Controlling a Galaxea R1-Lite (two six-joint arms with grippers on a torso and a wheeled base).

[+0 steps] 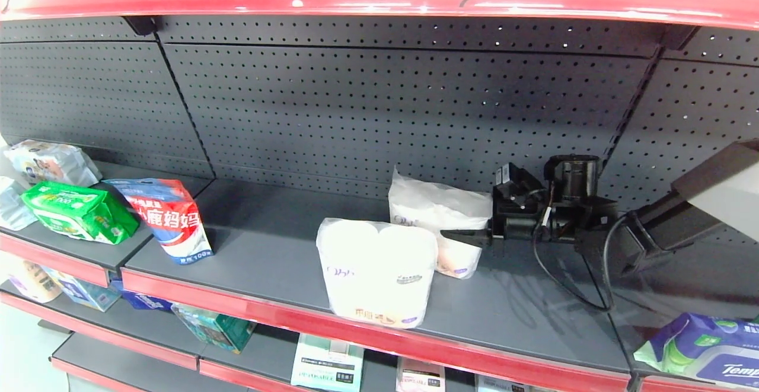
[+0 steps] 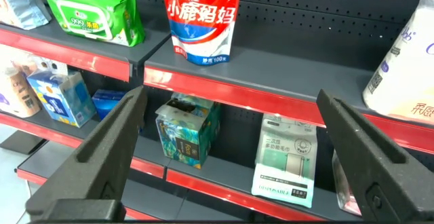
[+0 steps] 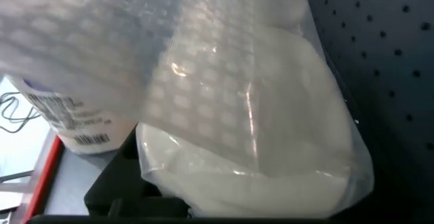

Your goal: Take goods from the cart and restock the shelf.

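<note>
The right claw (image 1: 465, 236) is up on the dark shelf (image 1: 267, 232), right against the side of a white paper roll pack (image 1: 436, 217). I cannot tell if this claw is pinching the pack or just touching it. In the right wrist view the pack (image 3: 258, 136) is very close to the claw. A second white roll pack (image 1: 376, 270) stands just beside the first one, nearer the red front edge and a bit farther from the claw. Well away from the claw stand a red and blue bag (image 1: 172, 217) and a green pack (image 1: 80, 211). The left claw (image 2: 230, 102) is spread wide and holds nothing, with a green box (image 2: 186, 129) on a lower shelf past it.
</note>
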